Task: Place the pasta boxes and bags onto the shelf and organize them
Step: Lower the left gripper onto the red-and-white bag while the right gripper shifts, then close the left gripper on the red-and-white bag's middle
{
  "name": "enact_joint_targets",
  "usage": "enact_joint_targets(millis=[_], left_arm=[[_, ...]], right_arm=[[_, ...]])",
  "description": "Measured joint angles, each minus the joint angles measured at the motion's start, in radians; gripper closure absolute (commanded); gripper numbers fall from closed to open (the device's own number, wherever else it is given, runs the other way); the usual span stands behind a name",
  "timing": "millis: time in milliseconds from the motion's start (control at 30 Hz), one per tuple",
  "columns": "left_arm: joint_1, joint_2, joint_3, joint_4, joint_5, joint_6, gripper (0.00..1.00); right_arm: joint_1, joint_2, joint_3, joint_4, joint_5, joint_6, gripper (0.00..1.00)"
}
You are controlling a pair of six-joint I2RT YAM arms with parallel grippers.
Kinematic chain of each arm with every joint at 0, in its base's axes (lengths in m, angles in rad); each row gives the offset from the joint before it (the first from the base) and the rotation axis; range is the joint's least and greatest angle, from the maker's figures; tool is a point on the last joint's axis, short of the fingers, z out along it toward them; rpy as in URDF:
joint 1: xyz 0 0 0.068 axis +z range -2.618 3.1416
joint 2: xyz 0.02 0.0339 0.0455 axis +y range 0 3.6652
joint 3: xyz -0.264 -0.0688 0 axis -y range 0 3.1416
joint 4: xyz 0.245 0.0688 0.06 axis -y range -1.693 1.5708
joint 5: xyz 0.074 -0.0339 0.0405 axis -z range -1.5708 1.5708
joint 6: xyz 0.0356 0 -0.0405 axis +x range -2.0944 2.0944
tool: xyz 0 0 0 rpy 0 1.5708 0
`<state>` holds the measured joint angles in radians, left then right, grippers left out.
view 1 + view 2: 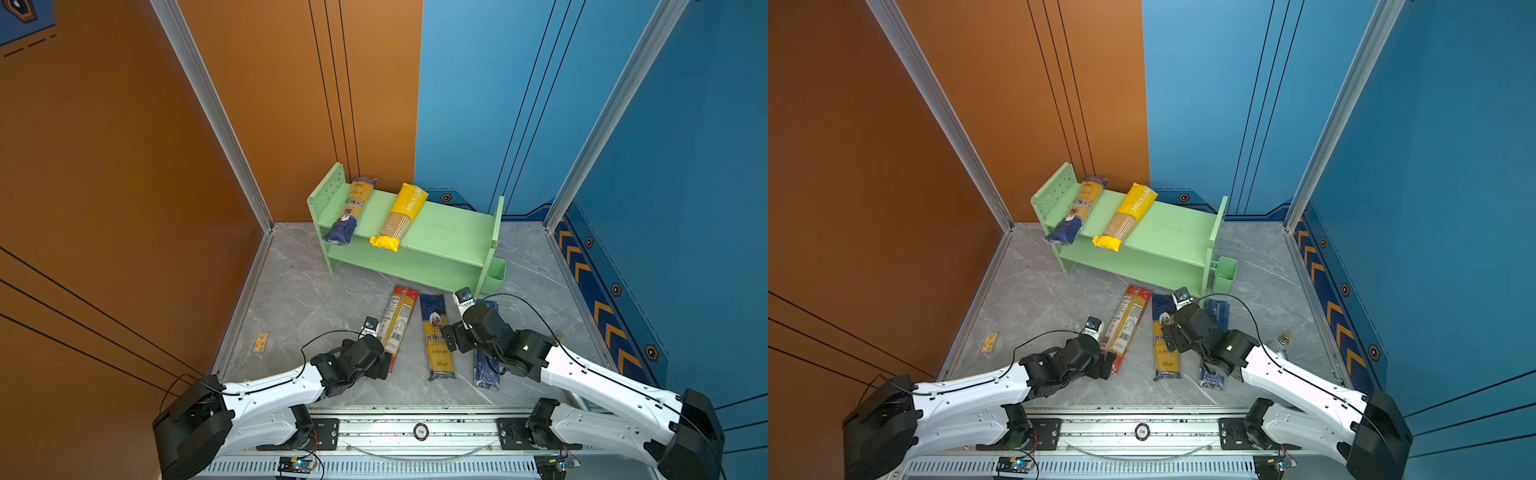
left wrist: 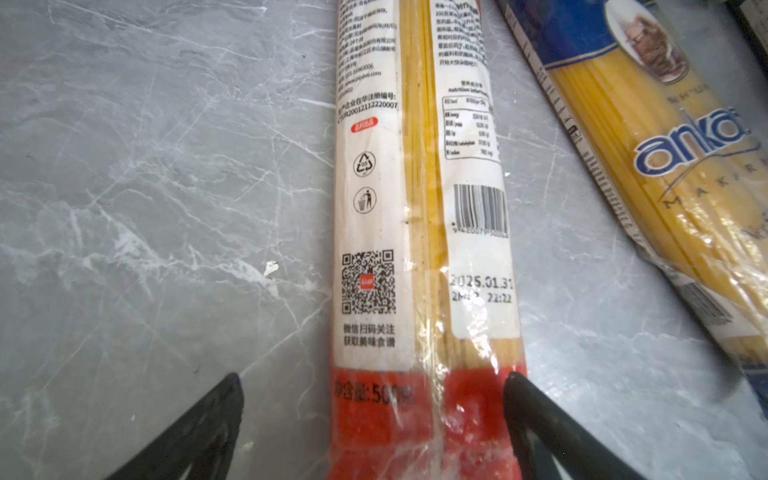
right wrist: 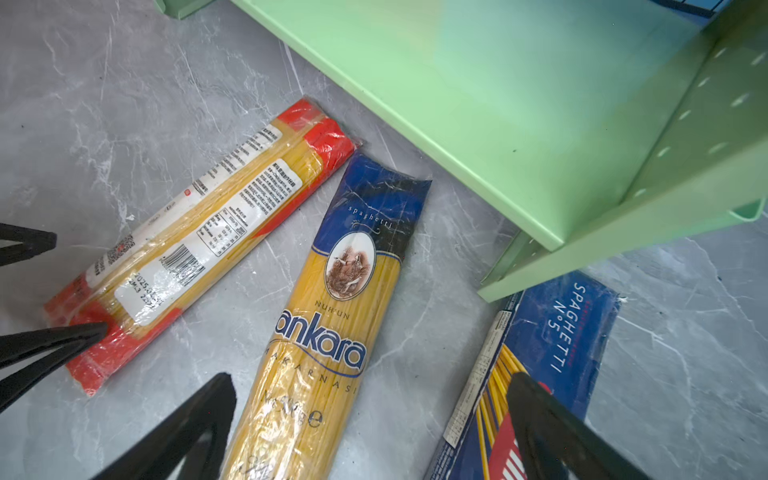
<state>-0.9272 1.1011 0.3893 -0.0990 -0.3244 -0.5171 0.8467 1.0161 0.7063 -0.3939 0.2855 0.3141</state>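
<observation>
Currently straddling one end of the red-ended spaghetti bag (image 2: pixel 419 208) on the grey surface (image 2: pixel 145 187) with the left hand (image 2: pixel 374 377), spread wide, unclamped. Hovering with the right hand (image 3: pixel 372 377), likewise apart, above the Ankara bag (image 3: pixel 332 332), before the shelf (image 3: pixel 498 104).

Glossy plastic bag (image 2: pixel 424 249) — smooth shelf (image 3: pixel 498 104)

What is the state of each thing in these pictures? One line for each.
shelf: upright, two bags on top tier.
blue-ended bag: lying across top tier, overhanging front.
yellow bag: same, beside it.
red-ended bag: flat on floor, not lifted.
Ankara bag: flat on floor.
blue box: flat on floor.
left gripper: open, straddling red-ended bag's end.
right gripper: open, empty.
</observation>
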Motion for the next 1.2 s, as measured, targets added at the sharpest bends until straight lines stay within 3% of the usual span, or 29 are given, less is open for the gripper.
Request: enact_joint_targets(millis=[300,900,1100,1200], left_arm=[[0.012,0.060,0.004,0.081,0.045,0.032,0.02],[0.012,0.216,0.034,0.180,0.095,0.040,0.01],[0.012,0.248,0.047,0.204,0.087,0.039,0.17],[0.012,0.262,0.053,0.212,0.084,0.041,0.20]], right_arm=[[-0.064,-0.098,-0.049,-0.019,-0.039,0.000,0.00],[-0.120,-0.138,-0.101,-0.021,-0.058,0.008,0.00],[-0.129,-0.140,-0.117,-0.021,-0.068,0.017,0.00],[-0.133,-0.140,-0.122,-0.021,-0.073,0.020,0.00]])
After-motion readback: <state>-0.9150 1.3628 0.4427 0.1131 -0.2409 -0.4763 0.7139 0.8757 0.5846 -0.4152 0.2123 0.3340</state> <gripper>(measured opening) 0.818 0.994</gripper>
